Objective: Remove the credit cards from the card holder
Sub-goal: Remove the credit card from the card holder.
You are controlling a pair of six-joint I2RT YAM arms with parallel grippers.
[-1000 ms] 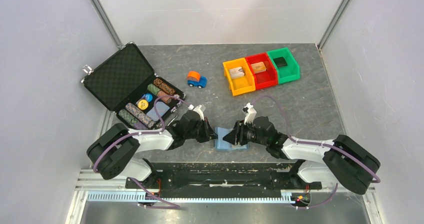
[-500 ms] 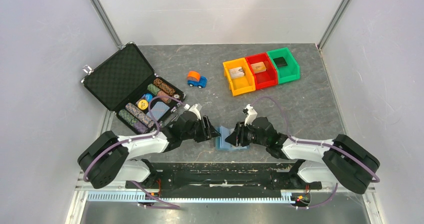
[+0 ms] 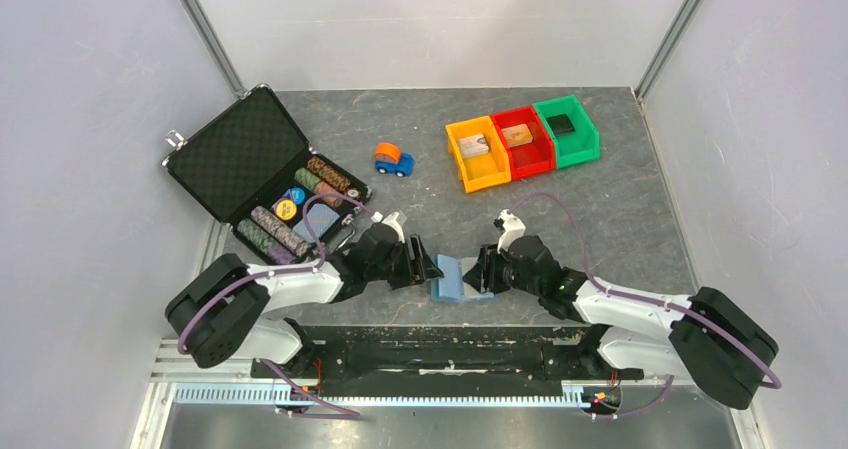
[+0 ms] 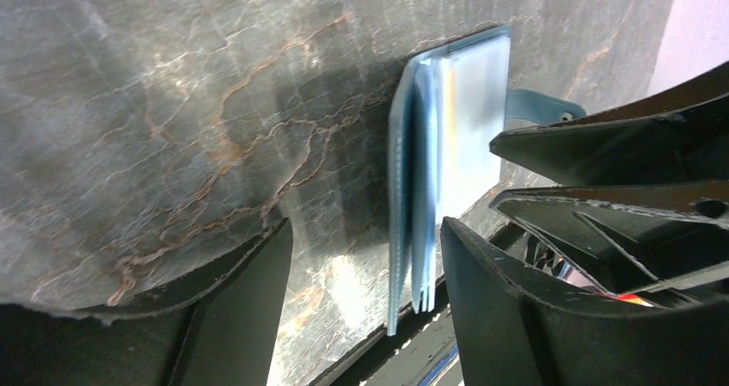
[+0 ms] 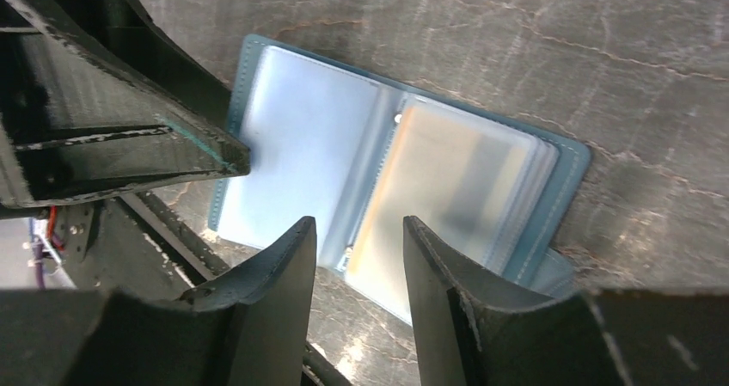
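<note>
The light-blue card holder (image 3: 452,282) lies near the table's front edge between both grippers. In the right wrist view the card holder (image 5: 292,145) is spread open, showing clear sleeves. A tan credit card (image 5: 447,188) sits inside the right sleeve. My right gripper (image 5: 359,224) hovers open over the spine, holding nothing. In the left wrist view the card holder (image 4: 430,171) shows edge-on, its leaves standing slightly apart. My left gripper (image 4: 368,227) is open around those edges, and the right finger (image 4: 507,309) is close beside them. From above, the left gripper (image 3: 426,267) and right gripper (image 3: 478,269) face each other.
An open black case (image 3: 265,174) with poker chips sits at the left. A blue-and-orange toy car (image 3: 393,158) stands mid-table. Yellow (image 3: 462,165), red (image 3: 540,157) and green (image 3: 585,144) bins at the back right each hold a small card. The table's front rail is just in front of the wallet.
My left gripper has gone from shut to open, letting go of the wallet's leaf. The right arm shifted slightly right and the wallet lies a little more open.
</note>
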